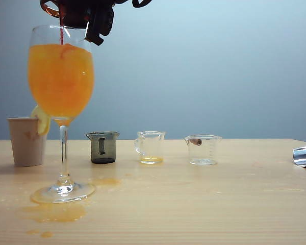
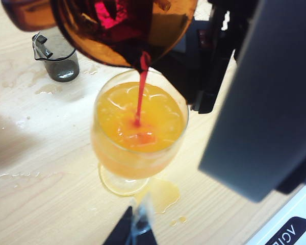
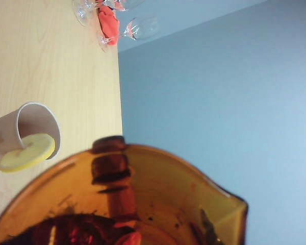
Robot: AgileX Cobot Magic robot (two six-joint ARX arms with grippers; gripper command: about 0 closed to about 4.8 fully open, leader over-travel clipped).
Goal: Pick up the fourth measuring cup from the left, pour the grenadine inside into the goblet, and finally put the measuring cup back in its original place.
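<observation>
Right tool (image 1: 86, 18) tilts amber cup (image 2: 117, 30) | grenadine (image 2: 141, 92) streams into goblet (image 1: 61, 76)

The right pincer (image 1: 92, 20) was a black, blocky assembly with angular edges and a dark cable loop curving at the top of the exterior view. In the left wrist view the same arm showed a broad flat grey housing panel with black trim behind it, and beside that a white surface carrying a black label with partial white lettering. The left pincer (image 2: 135, 229) appeared only as two black tapered fingertips (image 2: 121, 232) with something silvery between them.
</observation>
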